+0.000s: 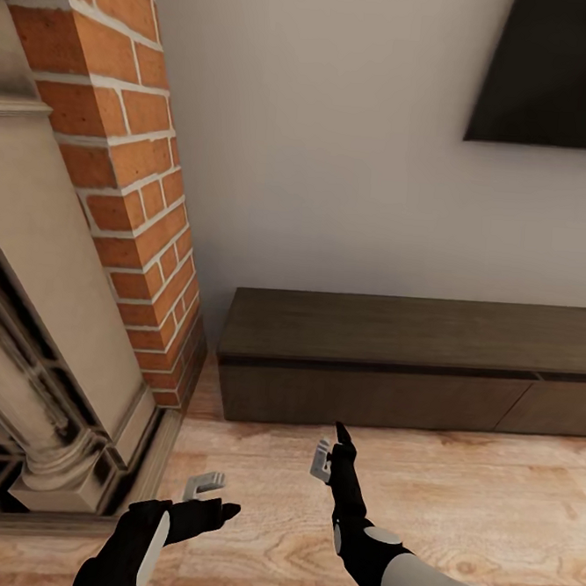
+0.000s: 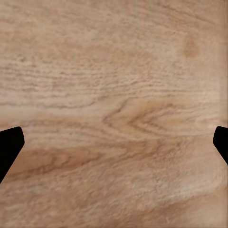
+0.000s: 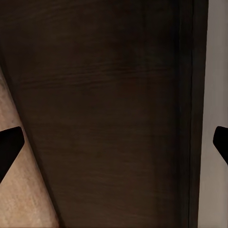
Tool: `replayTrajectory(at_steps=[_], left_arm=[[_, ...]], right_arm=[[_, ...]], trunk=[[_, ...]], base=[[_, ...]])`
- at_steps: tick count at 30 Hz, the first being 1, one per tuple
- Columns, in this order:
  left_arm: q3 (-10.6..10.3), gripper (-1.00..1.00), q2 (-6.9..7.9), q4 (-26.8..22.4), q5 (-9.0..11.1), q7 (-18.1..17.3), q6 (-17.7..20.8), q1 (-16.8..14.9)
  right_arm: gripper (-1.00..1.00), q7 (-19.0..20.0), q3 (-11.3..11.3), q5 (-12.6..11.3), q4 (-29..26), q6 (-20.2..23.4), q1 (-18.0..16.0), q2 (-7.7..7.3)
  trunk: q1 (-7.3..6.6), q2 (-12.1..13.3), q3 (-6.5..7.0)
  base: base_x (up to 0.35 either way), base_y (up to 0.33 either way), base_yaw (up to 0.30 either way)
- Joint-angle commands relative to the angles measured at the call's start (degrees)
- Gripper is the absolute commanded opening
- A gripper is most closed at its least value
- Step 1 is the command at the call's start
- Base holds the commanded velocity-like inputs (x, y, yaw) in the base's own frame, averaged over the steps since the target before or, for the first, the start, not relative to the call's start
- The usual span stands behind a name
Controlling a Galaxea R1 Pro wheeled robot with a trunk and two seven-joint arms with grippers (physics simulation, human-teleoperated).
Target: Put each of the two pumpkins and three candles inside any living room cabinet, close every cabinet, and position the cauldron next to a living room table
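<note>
Up front in the head view, the cabinet [image 1: 411, 364] is sitting shut against the wall beside the brick fireplace [image 1: 117, 182]. It's rigid wood with flat handle-less fronts, so I'd guess you hook a drawer's top edge. Both tools, left [image 1: 211, 495] and right [image 1: 332, 450], are hanging spread wide, holding nothing. Left wrist view: it's looking at bare floor [image 2: 114, 95]. Right wrist view: it's facing the cabinet, not touching.

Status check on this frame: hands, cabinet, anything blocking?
Left hand open, empty, over floor. Right hand open, empty, facing cabinet. Cabinet drawers shut. Brick fireplace stands left of it; approach unobstructed.
</note>
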Motion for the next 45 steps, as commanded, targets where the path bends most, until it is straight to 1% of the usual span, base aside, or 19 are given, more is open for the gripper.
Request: replayTrajectory(at_steps=[1, 7, 11, 13, 16, 17, 22, 32, 33, 38, 42, 45], left_arm=[[0.34, 1.00, -0.09, -0.08, -0.60, -0.63, 0.22, -0.05], [0.32, 1.00, -0.09, -0.08, -0.59, -0.93, 0.21, -0.04], [-0.23, 1.00, -0.09, -0.07, -0.59, -0.97, 0.21, -0.03], [-1.16, 1.00, -0.09, -0.07, -0.59, -0.96, 0.24, -0.03], [-2.02, 1.00, -0.09, -0.08, -0.59, -0.93, 0.27, -0.02], [-2.37, 1.00, -0.09, -0.08, -0.59, -0.92, 0.28, -0.04], [-2.84, 1.00, -0.09, -0.03, -0.55, -0.87, 0.29, -0.05], [-3.11, 1.00, -0.09, -0.07, -0.44, -0.87, 0.37, -0.07], [-3.12, 1.00, -0.09, -0.07, -0.35, -0.91, 0.38, -0.05], [-3.17, 1.00, -0.09, -0.07, 1.53, -1.01, 0.34, -0.02], [-3.13, 1.00, -0.09, -0.06, 2.23, -1.04, 0.31, -0.05], [-3.11, 1.00, -0.09, -0.07, 2.40, -1.08, 0.31, -0.05]], right_arm=[[1.00, -0.22, -0.10, 0.59, 0.05, 0.47, -0.05, 0.02], [1.00, -0.22, -0.45, 0.63, -0.33, 0.58, -0.07, 0.02], [1.00, -0.22, -0.70, 0.62, -0.79, 0.63, -0.36, 0.05], [1.00, -0.22, -0.78, 0.60, -0.99, 0.65, -1.27, 0.07], [1.00, -0.22, -0.81, 0.60, -1.08, 0.64, -2.63, 0.09], [1.00, -0.25, -0.83, 0.59, -1.12, 0.64, -3.64, 0.06], [1.00, -0.25, -0.86, 0.59, -1.17, 0.63, -5.64, -0.02], [1.00, -0.22, -0.87, 0.54, -0.94, 0.61, -6.97, -0.24], [1.00, -0.22, -0.87, 0.53, -0.89, 0.60, -7.02, -0.23], [1.00, -0.22, -0.80, 0.44, -0.53, 0.55, -7.18, -0.12], [1.00, -0.22, -0.78, 0.42, -0.46, 0.54, -7.20, -0.03], [1.00, -0.26, -0.76, 0.42, -0.47, 0.54, -7.21, 0.01]], trunk=[[-0.01, -0.02, -0.05], [-0.01, -0.02, -0.05], [-0.01, -0.02, -0.05], [-0.01, -0.02, -0.05], [-0.01, -0.02, -0.05], [-0.01, -0.02, -0.05], [-0.01, -0.02, -0.05], [-0.01, -0.02, -0.05], [-0.01, -0.02, -0.05], [-0.01, -0.02, -0.05], [-0.01, -0.02, -0.05], [-0.01, -0.02, -0.05]], base=[[0.015, 0.000, 0.000], [0.006, 0.000, 0.000], [0.002, 0.000, 0.000], [0.000, 0.000, 0.000], [0.000, 0.000, 0.000], [0.000, 0.000, 0.000], [0.000, 0.000, 0.000], [0.000, 0.000, 0.000], [0.000, 0.000, 0.000], [0.000, 0.000, 0.000], [0.000, 0.000, 0.000], [0.000, 0.000, 0.000]])
